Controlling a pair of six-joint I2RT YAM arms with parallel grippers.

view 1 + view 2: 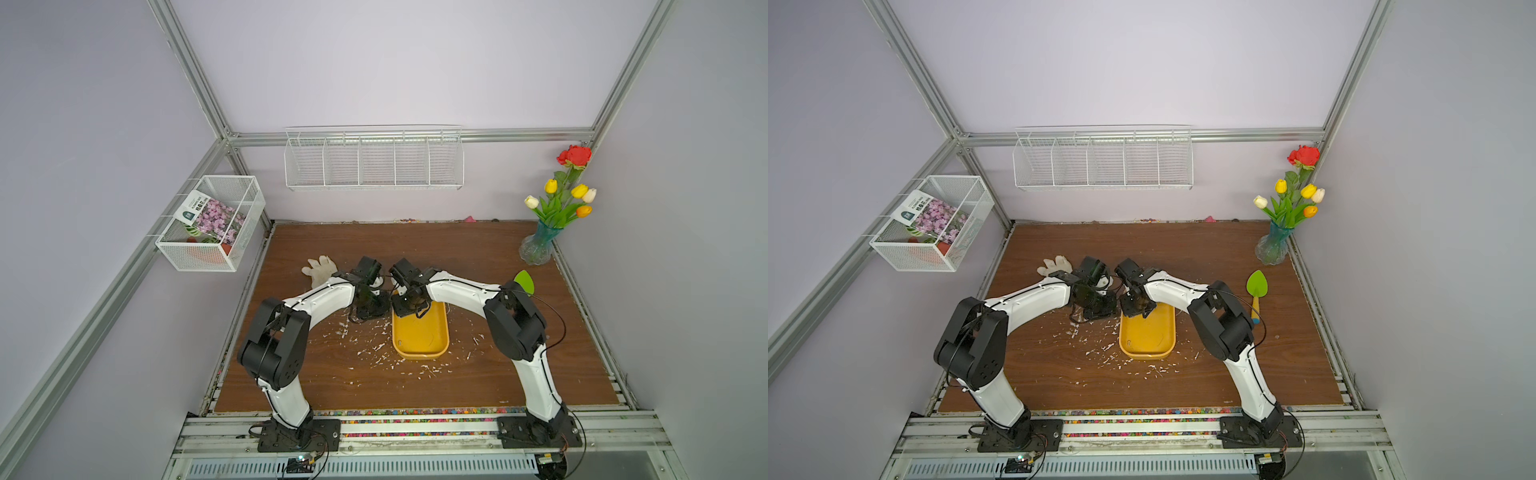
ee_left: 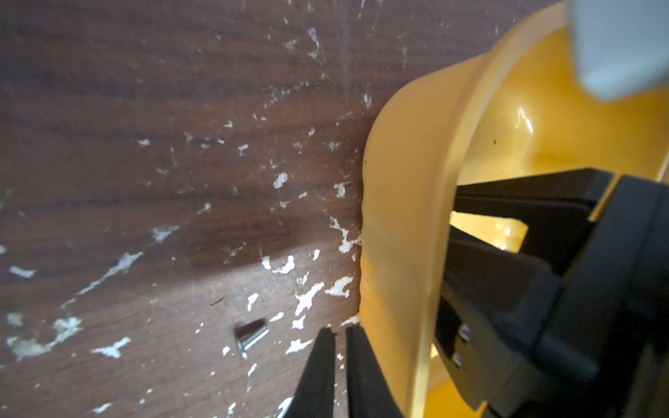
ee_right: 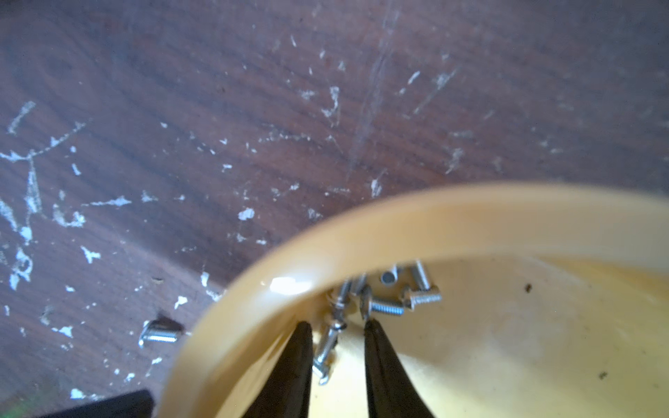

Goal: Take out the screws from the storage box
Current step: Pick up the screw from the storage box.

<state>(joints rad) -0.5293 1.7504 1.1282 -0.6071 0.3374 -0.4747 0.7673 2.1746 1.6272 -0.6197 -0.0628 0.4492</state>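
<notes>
The storage box point(image 1: 420, 338) is a shallow yellow tray in the middle of the wooden table. In the right wrist view several screws point(image 3: 385, 300) lie bunched in a rounded corner of the storage box point(image 3: 416, 226). My right gripper point(image 3: 338, 327) is inside that corner, open, with one screw point(image 3: 327, 349) lying loose between its fingers. My left gripper point(image 2: 339, 330) is outside the storage box's wall point(image 2: 402, 202), shut with only a hairline gap and nothing in it. A lone screw point(image 2: 250, 334) lies on the table beside it. Another single screw point(image 1: 400, 343) sits in the box's near end.
White flecks point(image 1: 376, 348) litter the wood around the box. A white glove point(image 1: 319, 268) lies behind the left arm. A green trowel point(image 1: 1256, 289) and a vase of flowers point(image 1: 539, 245) are at the right. Wire baskets point(image 1: 374, 164) hang on the walls.
</notes>
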